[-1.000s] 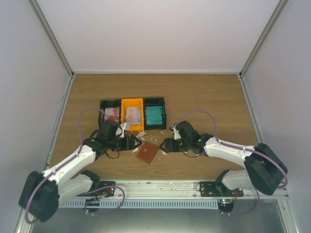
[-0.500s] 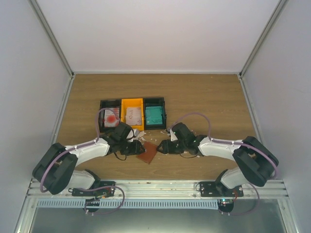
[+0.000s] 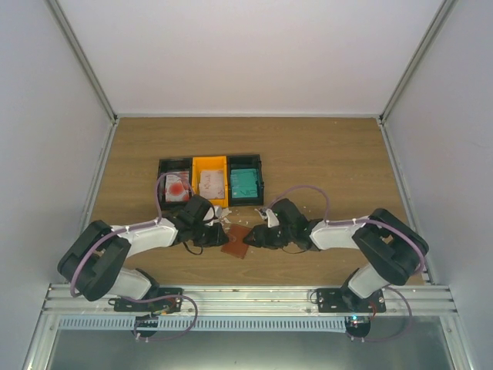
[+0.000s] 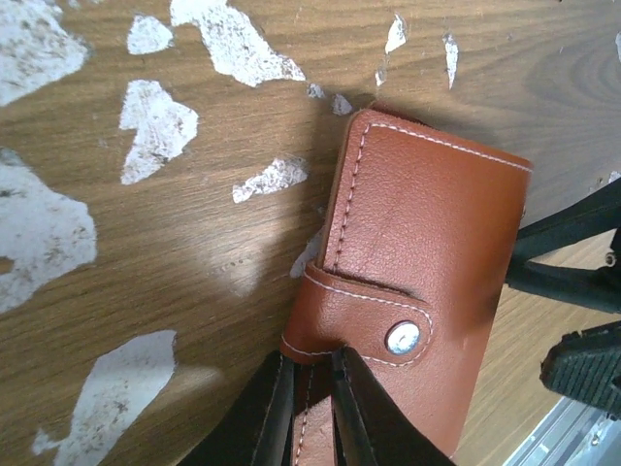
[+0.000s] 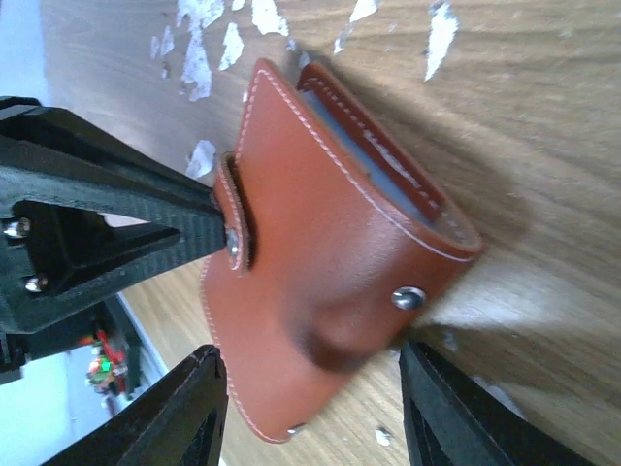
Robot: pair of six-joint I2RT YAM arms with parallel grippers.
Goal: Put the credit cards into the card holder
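Just ahead of the arm bases, the card holder (image 3: 236, 240) lies shut on the desk (image 3: 323, 154) between the two claws, its snap strap (image 4: 359, 296) fastened. The left claw (image 4: 309, 364) is narrowed to a pinch on the holder's edge beside that strap. The right claw (image 5: 310, 388) stands partly wide, with one finger on either side of the opposite end, apparently not gripping. The step in hand looks to be opening the holder. Doing it well probably means the right claw clamping the body firmly, so the left can peel the strap off its snap without dragging the leather over the white scraps (image 4: 155, 126). Farther back, the credit cards (image 3: 245, 183) sit in the row of bins (image 3: 209, 160), apart from the holder.
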